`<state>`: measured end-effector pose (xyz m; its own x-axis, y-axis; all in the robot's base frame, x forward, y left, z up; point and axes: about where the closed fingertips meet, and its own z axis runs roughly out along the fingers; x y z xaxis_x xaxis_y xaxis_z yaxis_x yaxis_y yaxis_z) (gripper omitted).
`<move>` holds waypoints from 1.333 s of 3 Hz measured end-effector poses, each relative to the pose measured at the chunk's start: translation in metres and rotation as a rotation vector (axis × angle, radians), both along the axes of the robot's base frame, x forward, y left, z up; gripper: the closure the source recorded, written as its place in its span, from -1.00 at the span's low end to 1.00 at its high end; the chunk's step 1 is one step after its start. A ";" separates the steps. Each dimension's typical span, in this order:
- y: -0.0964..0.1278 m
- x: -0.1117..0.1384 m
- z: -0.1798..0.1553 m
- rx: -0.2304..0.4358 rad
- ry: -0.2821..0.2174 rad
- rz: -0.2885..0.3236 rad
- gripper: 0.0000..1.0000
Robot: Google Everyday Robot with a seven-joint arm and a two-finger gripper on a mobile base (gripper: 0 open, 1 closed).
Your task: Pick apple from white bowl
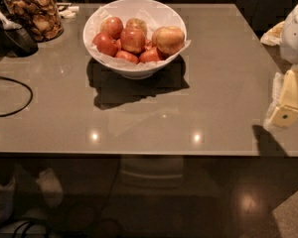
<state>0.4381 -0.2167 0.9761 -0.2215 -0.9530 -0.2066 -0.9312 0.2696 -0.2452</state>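
The white bowl [135, 71] stands on the grey table toward the back, left of centre. It is lined with crumpled white paper and holds several apples. The large pale yellow-tan apple [168, 38] lies at the bowl's right side, on top of the pile. Deep red apples [105, 43] fill the left and front, and a smaller pale tan-pink apple [135, 24] sits at the back. My gripper [286, 103] hangs at the far right edge of the view, well above the table's right side, well apart from the bowl. Nothing shows in it.
A glass jar of brown snacks [35, 13] stands at the back left, with a dark scoop-like object [17, 37] beside it. A black cable [12, 97] loops on the table's left. The table's front edge [139, 155] runs across the view. The pale object [273, 33] at the right is part of my gripper.
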 end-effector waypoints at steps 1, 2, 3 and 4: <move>0.004 0.004 0.003 0.009 -0.013 0.002 -1.00; 0.035 0.065 0.031 0.057 -0.052 -0.029 -1.00; 0.035 0.065 0.031 0.057 -0.052 -0.029 -1.00; 0.042 0.075 0.027 0.076 -0.046 -0.035 -1.00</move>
